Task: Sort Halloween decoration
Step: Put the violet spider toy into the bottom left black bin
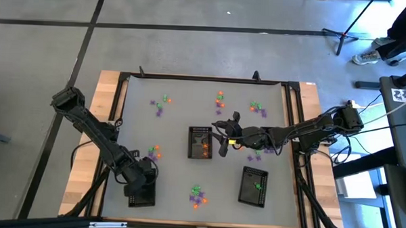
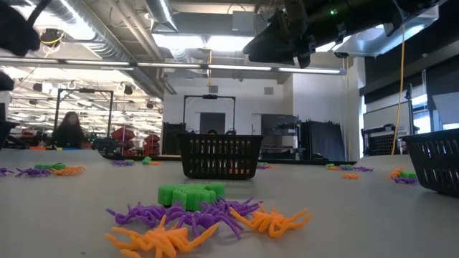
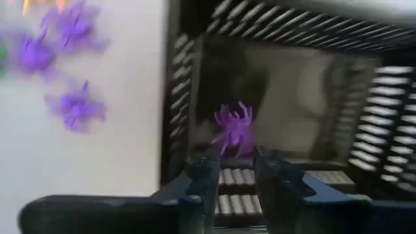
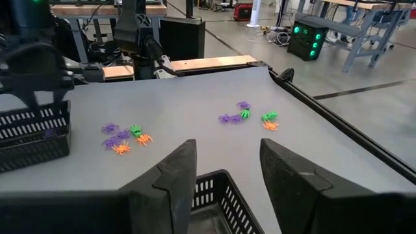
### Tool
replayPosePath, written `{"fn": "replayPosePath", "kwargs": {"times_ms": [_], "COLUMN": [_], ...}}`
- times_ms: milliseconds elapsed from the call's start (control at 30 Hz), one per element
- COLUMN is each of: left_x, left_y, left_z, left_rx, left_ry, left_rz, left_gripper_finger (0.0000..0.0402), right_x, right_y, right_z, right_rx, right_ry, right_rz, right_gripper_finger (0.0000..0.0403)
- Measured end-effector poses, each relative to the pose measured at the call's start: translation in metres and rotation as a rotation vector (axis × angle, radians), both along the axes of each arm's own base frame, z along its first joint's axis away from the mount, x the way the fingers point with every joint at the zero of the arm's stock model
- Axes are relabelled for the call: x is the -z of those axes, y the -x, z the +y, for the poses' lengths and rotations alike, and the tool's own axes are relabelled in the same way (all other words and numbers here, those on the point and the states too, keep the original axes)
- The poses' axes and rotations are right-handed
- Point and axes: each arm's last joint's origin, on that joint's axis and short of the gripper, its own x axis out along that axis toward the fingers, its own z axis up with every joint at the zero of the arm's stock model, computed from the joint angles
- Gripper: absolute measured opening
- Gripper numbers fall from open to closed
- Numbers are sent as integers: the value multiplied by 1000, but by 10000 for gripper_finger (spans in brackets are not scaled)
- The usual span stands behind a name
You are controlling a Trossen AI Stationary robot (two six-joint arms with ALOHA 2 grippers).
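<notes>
The Halloween decoration is small orange, purple and green trinkets lying in loose clusters point(image 1: 159, 106) point(image 1: 220, 101) point(image 1: 257, 108) point(image 1: 153, 151) point(image 1: 197, 195) on the grey table. My left gripper point(image 3: 235, 175) points down over the near-left black tray point(image 1: 142, 196), open; a purple spider point(image 3: 234, 127) shows inside that tray just beyond the fingertips, blurred. My right gripper point(image 4: 227, 162) stands open and nearly level over the rim of the middle tray point(image 1: 200, 142), nothing between its fingers. Orange pieces point(image 1: 205, 150) lie in that tray.
A third black tray point(image 1: 253, 187) with a green piece stands near right. More trinkets point(image 1: 259, 153) lie under the right arm. A raised black frame point(image 1: 204, 79) borders the table. In the low view a cluster point(image 2: 201, 215) lies close in front.
</notes>
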Motion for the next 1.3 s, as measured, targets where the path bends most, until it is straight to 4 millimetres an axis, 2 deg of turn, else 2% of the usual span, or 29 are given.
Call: {"fn": "replayPosePath", "kwargs": {"times_ms": [167,333,467,633,767,933,1133,1300], "left_x": [-27,-51,-58,-62,-51,-19,15,35], "left_y": [-13,-18,-9,16,40,61,71,76], "left_z": [-8,-7,-1,24,48,69,76,78], "left_rx": [108,166,201,129,16,-96,-96,-73], "left_ry": [-15,-200,-355,-383,-343,-294,-234,-205], "left_rz": [-125,-251,-365,-429,-464,-444,-400,-353], "left_gripper_finger": [99,100,100,100,100,100,100,100], "right_x": [0,0,1,1,1,0,1,1], "right_y": [0,0,0,0,0,0,0,0], "right_z": [0,0,0,0,0,0,0,0], "right_rx": [0,0,-1,-9,-8,-8,-7,-7], "right_ry": [0,0,1,-1,-1,-2,-2,-5], "right_rz": [0,1,6,6,6,5,5,4], "right_gripper_finger": [167,167,167,167,167,167,167,167]}}
